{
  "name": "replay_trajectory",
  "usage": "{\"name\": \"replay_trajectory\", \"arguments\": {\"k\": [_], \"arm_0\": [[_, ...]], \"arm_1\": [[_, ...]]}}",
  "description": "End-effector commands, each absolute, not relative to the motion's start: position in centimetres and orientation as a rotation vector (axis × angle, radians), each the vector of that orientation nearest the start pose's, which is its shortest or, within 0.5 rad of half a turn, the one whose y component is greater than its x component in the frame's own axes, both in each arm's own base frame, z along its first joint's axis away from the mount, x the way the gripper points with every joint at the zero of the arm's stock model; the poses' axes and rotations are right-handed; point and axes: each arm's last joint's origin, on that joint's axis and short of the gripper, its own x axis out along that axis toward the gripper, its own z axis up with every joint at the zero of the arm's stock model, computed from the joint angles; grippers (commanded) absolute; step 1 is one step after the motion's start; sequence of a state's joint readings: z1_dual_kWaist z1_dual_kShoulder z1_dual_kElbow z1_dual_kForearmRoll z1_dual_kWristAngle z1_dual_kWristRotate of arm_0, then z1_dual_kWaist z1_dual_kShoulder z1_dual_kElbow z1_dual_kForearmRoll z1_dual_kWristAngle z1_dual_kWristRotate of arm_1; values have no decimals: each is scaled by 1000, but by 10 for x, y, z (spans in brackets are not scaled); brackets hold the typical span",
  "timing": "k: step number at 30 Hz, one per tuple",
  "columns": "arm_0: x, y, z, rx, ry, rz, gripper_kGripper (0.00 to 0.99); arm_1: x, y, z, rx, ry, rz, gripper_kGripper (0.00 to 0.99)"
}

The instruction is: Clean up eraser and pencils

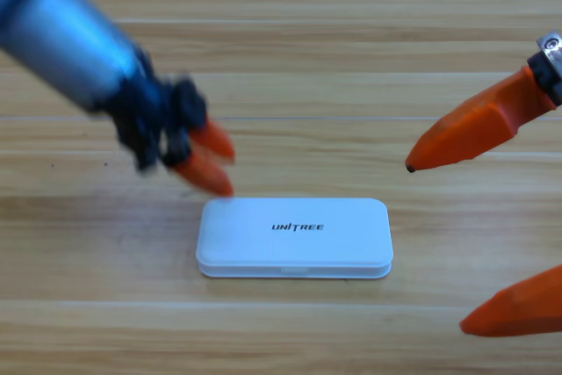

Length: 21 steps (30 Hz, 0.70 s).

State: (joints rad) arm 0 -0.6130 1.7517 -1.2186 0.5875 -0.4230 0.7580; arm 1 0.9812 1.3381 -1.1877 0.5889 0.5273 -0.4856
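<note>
The white case (294, 236) lies shut in the middle of the wooden table, its lid flat and the logo facing up. Neither the eraser nor the pencils are in view. My left gripper (226, 172) hovers just above and left of the case's upper left corner, blurred by motion. Its two orange jaws are apart with nothing between them, and it does not touch the case. My right gripper (437, 248) waits at the right edge, large and partly cut off, its jaws wide apart and empty.
The left arm (61, 37) slants in from the upper left corner. Bare wooden table (290, 59) surrounds the case on all sides.
</note>
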Motion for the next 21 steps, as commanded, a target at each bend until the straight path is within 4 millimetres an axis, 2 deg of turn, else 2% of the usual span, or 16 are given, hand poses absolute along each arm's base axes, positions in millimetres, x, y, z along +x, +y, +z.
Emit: {"name": "replay_trajectory", "arguments": {"k": [1,4,7,15,21], "arm_0": [[218,-185,403,709,607,-1293,990],[187,-183,433,703,579,-1351,990],[162,-182,438,680,550,-1455,990],[127,-202,419,678,579,-1654,990],[127,-207,398,680,604,-1668,990]], "arm_1": [[114,215,372,-554,505,1624,950],[114,215,371,-554,507,1624,950],[114,215,371,-554,507,1624,950],[114,216,371,-553,510,1624,950],[114,216,371,-552,511,1623,950]]}}
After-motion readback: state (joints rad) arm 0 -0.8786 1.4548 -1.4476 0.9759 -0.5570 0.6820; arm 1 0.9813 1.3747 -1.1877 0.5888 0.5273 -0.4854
